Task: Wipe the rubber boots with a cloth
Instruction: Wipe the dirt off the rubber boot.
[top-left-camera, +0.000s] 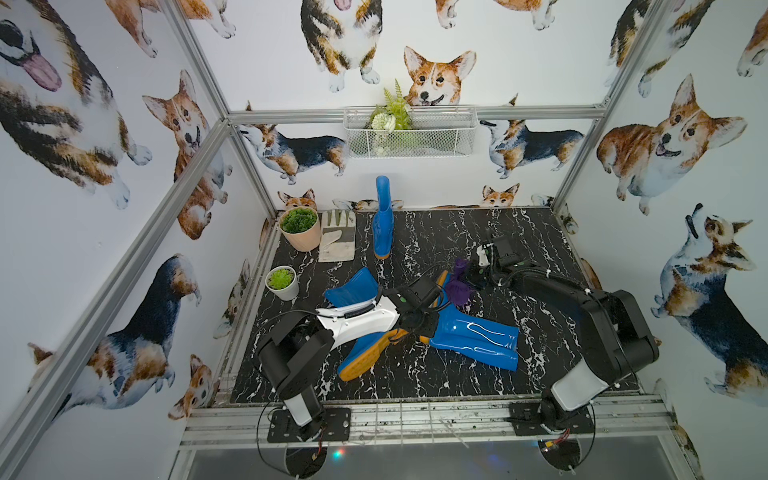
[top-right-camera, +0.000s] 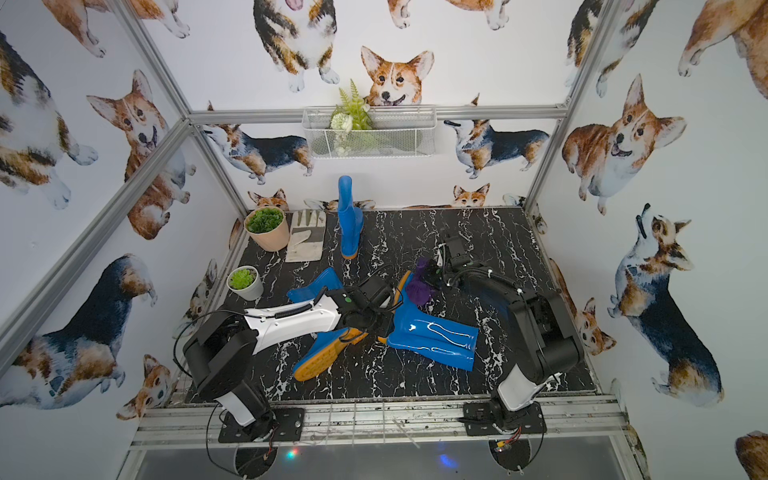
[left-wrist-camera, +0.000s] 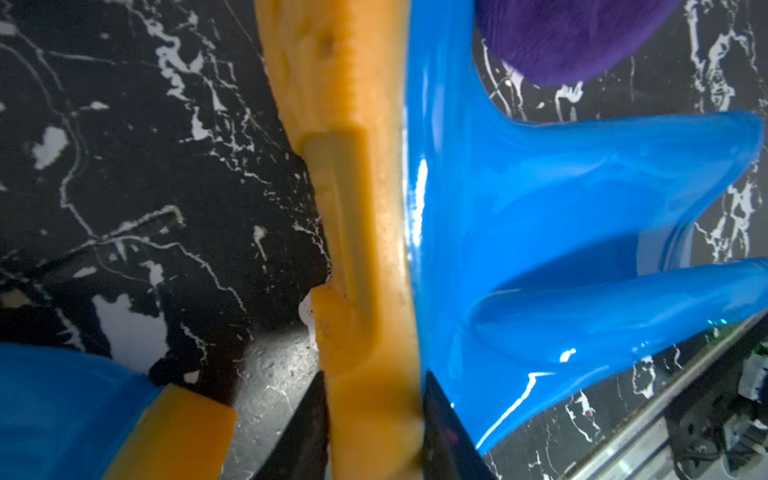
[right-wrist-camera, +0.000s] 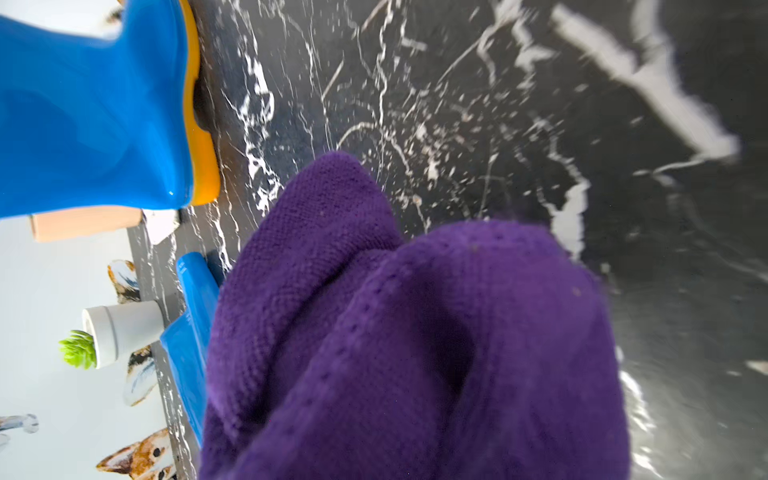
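The left gripper (left-wrist-camera: 374, 428) pinches a boot (left-wrist-camera: 519, 216) by its bottom. The right gripper (top-left-camera: 475, 275) squeezes the cloth (top-left-camera: 458, 286). The basket (top-left-camera: 451, 139) holds leaves (top-left-camera: 395, 109).

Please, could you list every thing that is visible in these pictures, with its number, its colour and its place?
upright boot: one, blue with orange sole, standing at the back of the table
lying boots: at least two, blue with orange soles, on their sides mid-table; the exact number is unclear
cloth: one, dark purple, hanging beside a lying boot
glove: one, pale grey, flat at the back left
beige pot: one, green plant, back left corner
white pot: one, green plant, left edge
wire basket: one, white, on the back wall, holding greenery
table: one, black with white veins
left claw: closed on a lying boot's orange sole
right claw: closed on the cloth
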